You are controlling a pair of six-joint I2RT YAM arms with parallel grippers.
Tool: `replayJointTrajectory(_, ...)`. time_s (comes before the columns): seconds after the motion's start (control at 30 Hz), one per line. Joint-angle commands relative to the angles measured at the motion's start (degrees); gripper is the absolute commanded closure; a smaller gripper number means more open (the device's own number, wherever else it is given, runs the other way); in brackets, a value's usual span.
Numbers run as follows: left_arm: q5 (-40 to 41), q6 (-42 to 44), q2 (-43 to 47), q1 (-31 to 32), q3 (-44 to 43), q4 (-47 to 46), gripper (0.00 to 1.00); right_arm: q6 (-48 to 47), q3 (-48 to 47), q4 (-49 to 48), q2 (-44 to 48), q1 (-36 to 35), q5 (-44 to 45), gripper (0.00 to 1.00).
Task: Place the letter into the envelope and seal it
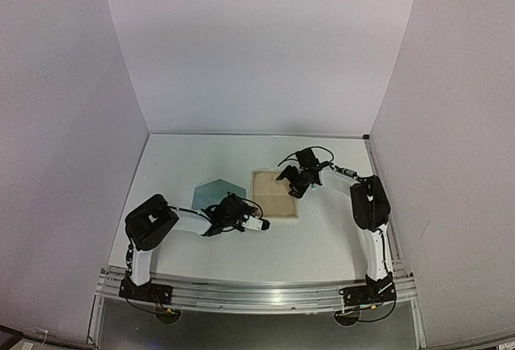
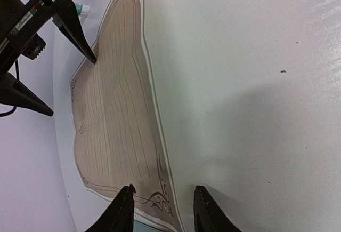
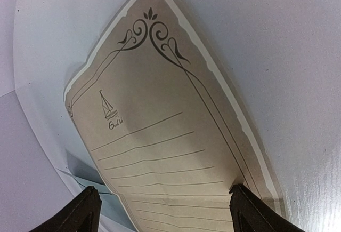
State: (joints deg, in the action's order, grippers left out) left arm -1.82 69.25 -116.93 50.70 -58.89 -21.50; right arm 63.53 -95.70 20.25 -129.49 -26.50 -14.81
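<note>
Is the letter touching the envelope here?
Touching: the right wrist view shows the letter overlapping a corner of the envelope.

White bench (image 1: 193, 157), walled on three sides.
Its glossy surface carries one small dark speck (image 2: 282, 72); a plain white back panel (image 1: 257, 44), left panel (image 1: 56, 125) and right panel (image 1: 451, 125) enclose it, and an aluminium rail (image 1: 257, 295) runs along its near edge.

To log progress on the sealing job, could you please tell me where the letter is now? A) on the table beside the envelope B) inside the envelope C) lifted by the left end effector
A: the top view shows the letter lying on the table just right of the envelope, whose flap is open.
</note>
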Motion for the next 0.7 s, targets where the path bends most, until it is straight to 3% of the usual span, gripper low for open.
replayJointTrajectory(0.0,1.26,-2.51,-1.23,0.19,-1.28,0.17,0.77,0.64,0.79,1.02,0.60,-0.15,0.21,0.18)
replayJointTrajectory(0.13,4.02,-5.63,-0.93,0.19,-2.36,-2.62,1.00,-0.13,0.92,1.02,1.34,-0.19,0.07,0.18)
replayJointTrajectory(0.37,2.48,-13.36,4.58,-0.11,-3.29,-0.82,1.00,-3.15,1.95,1.16,6.60,-0.13,-0.26,0.18)
replayJointTrajectory(0.67,-8.17,-30.64,9.94,-4.09,-12.66,16.28,1.00,-15.57,1.79,1.84,18.92,-0.14,-6.47,0.17)
